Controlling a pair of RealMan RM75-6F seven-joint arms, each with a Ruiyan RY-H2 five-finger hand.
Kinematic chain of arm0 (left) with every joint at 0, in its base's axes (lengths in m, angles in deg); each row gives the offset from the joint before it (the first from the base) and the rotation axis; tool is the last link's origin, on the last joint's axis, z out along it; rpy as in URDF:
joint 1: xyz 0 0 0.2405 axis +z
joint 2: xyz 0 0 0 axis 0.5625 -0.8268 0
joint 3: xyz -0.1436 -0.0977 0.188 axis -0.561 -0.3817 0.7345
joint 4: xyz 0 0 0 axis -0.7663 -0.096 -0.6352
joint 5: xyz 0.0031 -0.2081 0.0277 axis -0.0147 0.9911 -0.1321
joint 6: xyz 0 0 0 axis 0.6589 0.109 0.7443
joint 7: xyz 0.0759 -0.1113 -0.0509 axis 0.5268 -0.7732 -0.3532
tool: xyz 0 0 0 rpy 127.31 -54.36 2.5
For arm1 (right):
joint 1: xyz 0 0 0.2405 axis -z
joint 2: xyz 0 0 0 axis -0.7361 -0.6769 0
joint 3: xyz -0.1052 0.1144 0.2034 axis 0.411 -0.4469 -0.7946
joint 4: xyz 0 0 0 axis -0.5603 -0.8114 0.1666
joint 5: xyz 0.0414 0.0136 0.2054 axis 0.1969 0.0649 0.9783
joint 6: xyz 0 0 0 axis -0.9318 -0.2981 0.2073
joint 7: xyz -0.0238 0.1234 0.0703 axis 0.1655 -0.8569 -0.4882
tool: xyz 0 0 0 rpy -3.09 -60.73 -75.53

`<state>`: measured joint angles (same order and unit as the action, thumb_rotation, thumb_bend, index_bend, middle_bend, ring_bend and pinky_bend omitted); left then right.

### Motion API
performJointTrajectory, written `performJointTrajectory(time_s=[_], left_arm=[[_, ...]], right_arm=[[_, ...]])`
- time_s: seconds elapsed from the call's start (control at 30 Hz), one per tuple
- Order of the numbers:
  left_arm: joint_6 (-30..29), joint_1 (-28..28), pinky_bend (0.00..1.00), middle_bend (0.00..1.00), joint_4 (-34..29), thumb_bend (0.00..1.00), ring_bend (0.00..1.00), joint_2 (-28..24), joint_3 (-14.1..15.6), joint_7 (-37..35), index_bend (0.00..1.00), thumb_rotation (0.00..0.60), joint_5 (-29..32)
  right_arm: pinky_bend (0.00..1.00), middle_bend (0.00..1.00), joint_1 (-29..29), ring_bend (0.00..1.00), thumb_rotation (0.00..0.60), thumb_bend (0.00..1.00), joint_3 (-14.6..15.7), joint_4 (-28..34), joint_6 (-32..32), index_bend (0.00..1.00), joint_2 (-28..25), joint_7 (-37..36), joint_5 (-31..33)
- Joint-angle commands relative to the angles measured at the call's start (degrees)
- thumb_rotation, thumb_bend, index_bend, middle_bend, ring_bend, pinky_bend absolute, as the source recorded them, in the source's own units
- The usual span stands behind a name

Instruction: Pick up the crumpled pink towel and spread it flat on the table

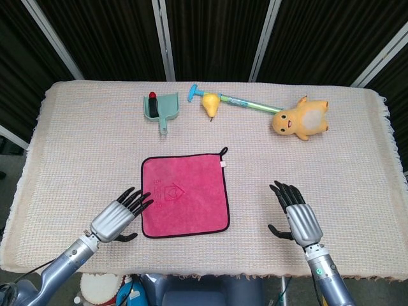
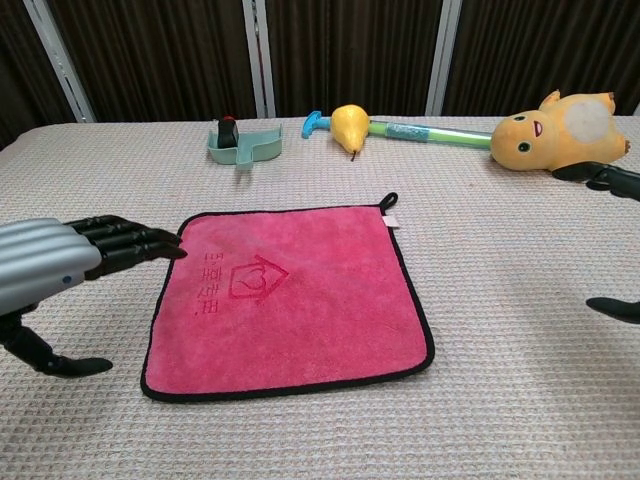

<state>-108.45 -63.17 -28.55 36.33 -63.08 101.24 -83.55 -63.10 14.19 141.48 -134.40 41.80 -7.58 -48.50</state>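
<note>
The pink towel (image 1: 184, 196) (image 2: 289, 293) lies spread flat near the table's front middle, black-edged, with a small loop at its far right corner. My left hand (image 1: 117, 218) (image 2: 55, 268) hovers just left of the towel's near left edge, fingers straight and apart, holding nothing. My right hand (image 1: 296, 215) is well to the right of the towel, fingers spread and empty; the chest view shows only its fingertips (image 2: 598, 176) at the right edge.
At the back stand a teal dustpan (image 1: 161, 107) holding a small red-and-black object, a yellow pear (image 1: 211, 103), a green-and-blue stick toy (image 1: 245, 102) and a yellow plush dinosaur (image 1: 301, 118). A woven beige cloth (image 1: 76, 146) covers the table.
</note>
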Motion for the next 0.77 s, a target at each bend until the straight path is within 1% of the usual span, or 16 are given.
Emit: performJointTrajectory(time_s=[0.03, 0.17, 0.3, 0.47, 0.57, 0.77], left_arm=[[-5.4, 3.8, 0.0, 0.0, -0.3, 0.13, 0.0, 0.7, -1.7, -0.3, 0.0, 0.6, 2.1], [-12.7, 8.7, 0.0, 0.0, -0.5, 0.09, 0.0, 0.5, -2.3, -1.6, 0.0, 0.6, 3.5], [-17.9, 12.3, 0.0, 0.0, -0.2, 0.08, 0.0, -0.7, -2.0, -2.6, 0.0, 0.6, 3.7], [-24.7, 16.7, 0.0, 0.0, 1.1, 0.07, 0.0, -3.0, -1.9, -4.6, 0.0, 0.6, 2.7], [-27.5, 18.9, 0.0, 0.0, 2.3, 0.07, 0.0, -4.5, -1.7, -6.1, 0.0, 0.6, 2.5], [-30.1, 21.9, 0.0, 0.0, 4.4, 0.07, 0.0, -7.4, -1.7, -9.6, 0.0, 0.6, 3.3]], right_arm=[[0.0, 0.0, 0.7, 0.0, 0.6, 0.28, 0.3, -1.5, -1.4, 0.0, -0.5, 0.0, -1.1], [0.0, 0.0, 1.9, 0.0, 0.6, 0.28, 0.5, -4.7, -3.5, 0.0, -1.0, 0.3, -1.7], [0.0, 0.0, 3.4, 0.0, 0.6, 0.28, 1.1, -7.2, -5.1, 0.0, -1.6, -0.5, -1.5], [0.0, 0.0, 6.3, 0.0, 0.6, 0.28, 1.6, -9.9, -9.1, 0.0, -2.7, -1.2, -1.6], [0.0, 0.0, 8.0, 0.0, 0.6, 0.28, 1.8, -11.5, -11.3, 0.0, -3.0, -1.9, -1.7], [0.0, 0.0, 9.9, 0.0, 0.6, 0.28, 1.3, -13.3, -13.4, 0.0, -4.1, -3.8, -0.9]])
